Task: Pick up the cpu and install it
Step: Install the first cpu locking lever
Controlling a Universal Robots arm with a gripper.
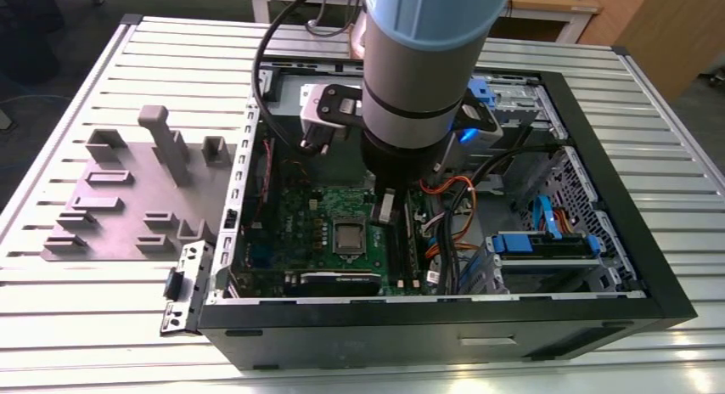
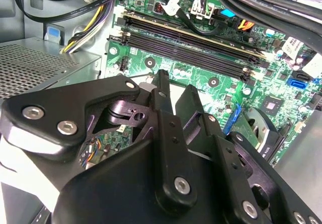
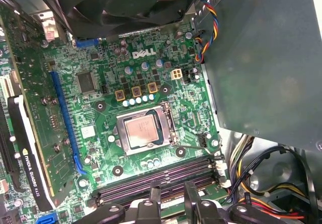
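You see the arm (image 1: 425, 71) reaching down into the open case (image 1: 453, 326), which lies on a slatted table (image 1: 102, 326); the gripper (image 3: 173, 194) hangs above the green board (image 3: 100, 128), over the memory slots (image 3: 161, 176); its two black fingers (image 3: 153, 204) stand a little apart, with a narrow gap between them, and they hold nothing.

The cpu (image 3: 142, 133) sits flat in its socket (image 3: 168, 126) in the middle of the board, the metal frame around it; in the exterior view you find it (image 1: 349, 235) just below the arm, in the left part of the case; the gripper does not touch it, it is near but apart.

In the second wrist view you look along the fingers (image 2: 163, 113) towards the memory slots (image 2: 191, 45); dark cables (image 2: 176, 12) run over the board there.

A graphics card (image 3: 25, 148) stands along one side of the board; a fan (image 3: 131, 2) is at the far end of it.

On the exterior view's left, outside the case, the grey-purple plate (image 1: 125, 199) with upright blocks rests on the table; blue drive brackets (image 1: 544, 241) sit inside the case at the exterior view's right.
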